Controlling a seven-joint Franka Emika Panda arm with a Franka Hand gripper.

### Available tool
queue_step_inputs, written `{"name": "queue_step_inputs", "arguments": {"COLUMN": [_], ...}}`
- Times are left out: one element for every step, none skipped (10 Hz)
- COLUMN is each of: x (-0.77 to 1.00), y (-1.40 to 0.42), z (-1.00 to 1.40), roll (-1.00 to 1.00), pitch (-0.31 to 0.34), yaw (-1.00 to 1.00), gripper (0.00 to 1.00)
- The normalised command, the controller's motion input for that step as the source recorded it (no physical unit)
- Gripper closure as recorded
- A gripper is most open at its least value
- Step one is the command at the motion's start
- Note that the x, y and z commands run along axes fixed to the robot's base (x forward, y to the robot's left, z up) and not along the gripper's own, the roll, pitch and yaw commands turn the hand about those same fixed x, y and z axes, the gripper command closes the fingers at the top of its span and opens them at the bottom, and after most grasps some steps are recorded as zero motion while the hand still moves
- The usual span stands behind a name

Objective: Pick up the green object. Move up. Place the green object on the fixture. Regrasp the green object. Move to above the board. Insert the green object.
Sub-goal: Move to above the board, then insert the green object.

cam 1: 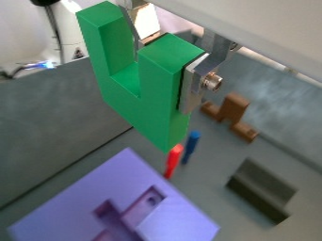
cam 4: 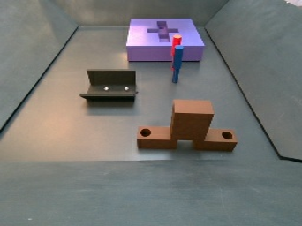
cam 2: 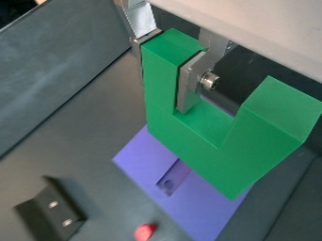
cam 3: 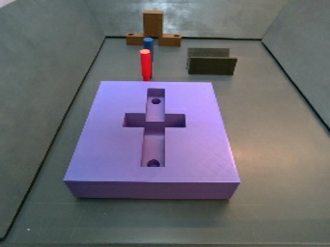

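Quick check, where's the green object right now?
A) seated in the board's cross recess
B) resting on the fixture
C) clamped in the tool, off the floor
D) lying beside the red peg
C: in both wrist views the green object sits between the tool plates, above the board; both side views show the fixture empty.

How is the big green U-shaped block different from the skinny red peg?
The bright green U-shaped block is thick and chunky, with two prongs and a square notch; the slim red peg is one thin stick. The green block is up in the air, clamped on one prong by the gripper; the red peg stands upright on the floor beside the flat purple board. Both are brightly coloured, with no markings visible.
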Motion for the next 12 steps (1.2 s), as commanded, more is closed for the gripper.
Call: {"name": "queue_step_inputs", "arguments": {"x": [-0.09, -0.07, -0.06, 0.07, 0.33, 0.83, 0.79, 0.79, 0.73, 0.68, 0.37, -0.01], "y": [0.00, 0.02, 0.01, 0.00, -0.21, -0.45, -0.33, -0.21, -0.10, 0.00, 0.08, 0.24], "z": [0.00, 0.00, 0.00, 0.00, -0.27, -0.79, -0.93, -0.89, -0.91, -0.83, -0.80, -0.83], "roll": [-0.67, -0.42, -0.32, 0.00, 0.04, 0.02, -0.05, -0.06, -0.07, -0.08, -0.08, 0.00], "pitch": [0.016, -0.016, -0.026, 0.000, 0.000, 0.000, -0.187, -0.204, -0.184, -0.210, -0.220, -0.210], "yaw": [0.00, 0.00, 0.00, 0.00, -0.08, -0.13, -0.05, 0.00, 0.00, 0.04, 0.13, 0.33], "gripper": [1.00, 1.00, 1.00, 1.00, 1.00, 1.00, 1.00, 1.00, 1.00, 1.00, 1.00, 1.00]}}
